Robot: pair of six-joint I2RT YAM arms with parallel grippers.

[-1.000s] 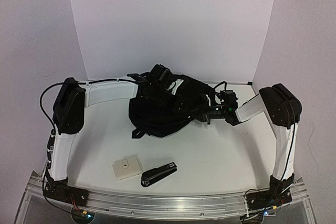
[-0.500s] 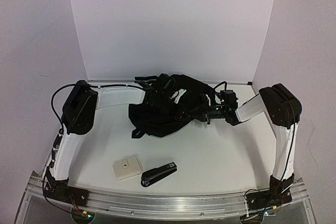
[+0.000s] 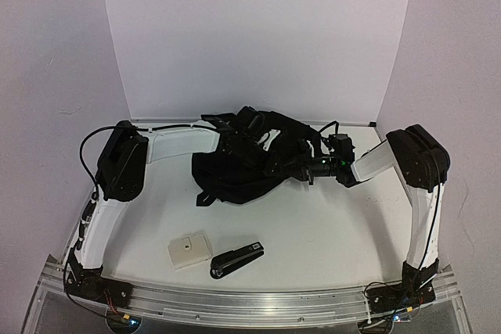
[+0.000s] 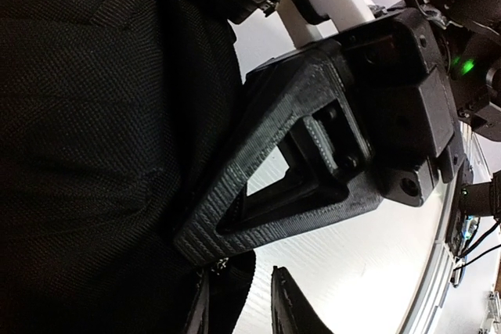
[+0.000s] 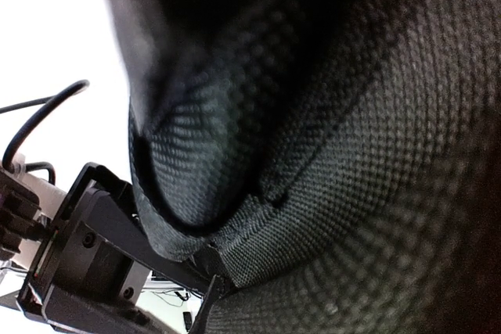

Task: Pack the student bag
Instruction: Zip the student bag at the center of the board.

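White table (image 3: 337, 217), student bag (image 3: 227, 174) at back, right fingers (image 4: 305, 91) pinching it, left fingers (image 4: 291, 310) unclear, stapler (image 3: 236, 259) in front

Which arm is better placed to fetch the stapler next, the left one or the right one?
Left, probably. The right gripper is shut on the student bag, so it is busy; the left gripper seems to hold nothing, its fingers apart. The stapler lies slightly on the left arm's side.

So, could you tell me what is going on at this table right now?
Both arms are at the large black fabric backpack at the back of the table. The right gripper is shut on a fold of its fabric; the left gripper is at its top. A black stapler and small beige box lie unpacked near the front.
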